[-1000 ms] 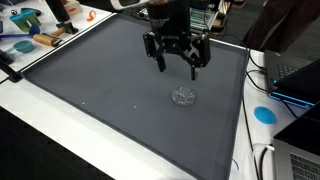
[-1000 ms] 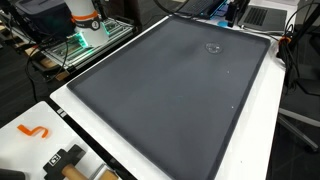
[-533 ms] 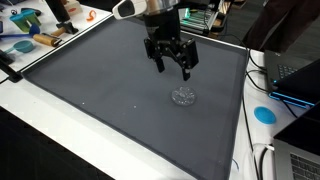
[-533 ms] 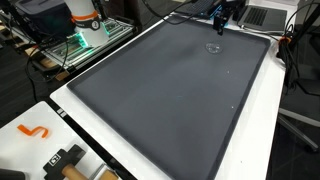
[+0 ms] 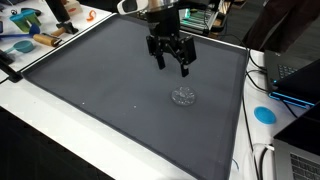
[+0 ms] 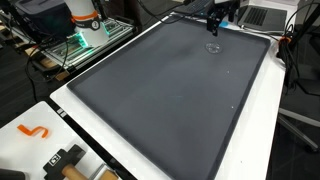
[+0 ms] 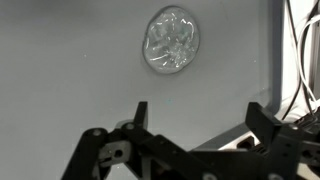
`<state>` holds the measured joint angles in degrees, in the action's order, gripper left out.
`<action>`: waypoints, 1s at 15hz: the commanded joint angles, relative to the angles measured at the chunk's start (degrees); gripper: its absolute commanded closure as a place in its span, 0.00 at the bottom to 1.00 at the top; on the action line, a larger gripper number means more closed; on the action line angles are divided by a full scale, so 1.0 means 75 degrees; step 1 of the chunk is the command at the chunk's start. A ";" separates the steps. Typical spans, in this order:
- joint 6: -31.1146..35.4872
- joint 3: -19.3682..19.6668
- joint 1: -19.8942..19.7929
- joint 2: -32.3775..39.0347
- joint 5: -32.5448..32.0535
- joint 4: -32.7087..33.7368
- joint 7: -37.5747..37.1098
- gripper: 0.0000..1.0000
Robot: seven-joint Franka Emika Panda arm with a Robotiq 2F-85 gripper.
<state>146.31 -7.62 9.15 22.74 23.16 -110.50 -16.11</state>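
The black gripper (image 5: 171, 68) hangs empty, jaws spread wide. A small round clear disc (image 5: 183, 96), perhaps crinkled plastic, lies on the dark grey mat (image 5: 90, 90) below and just ahead of it; centring above it before descending seems wise.

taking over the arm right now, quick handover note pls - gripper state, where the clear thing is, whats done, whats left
Gripper: open and empty, hanging above the dark mat, touching nothing.
Small clear round object: lies on the mat, apart from the gripper. In the wrist view it sits ahead of the fingertips, a little to one side of the gap between them.
Done: nothing gripped, and the object is untouched.
Left: the object has not yet been reached or grasped.
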 commanded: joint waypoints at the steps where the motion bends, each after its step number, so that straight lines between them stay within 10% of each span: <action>1: 0.0351 -0.0214 -0.0171 -0.0376 0.0365 -0.0573 0.0149 0.00; 15: 0.0336 -0.0043 0.0327 -0.0794 -0.0643 -0.0731 -0.0461 0.00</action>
<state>149.41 -8.85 10.18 18.74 22.00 -114.45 -16.77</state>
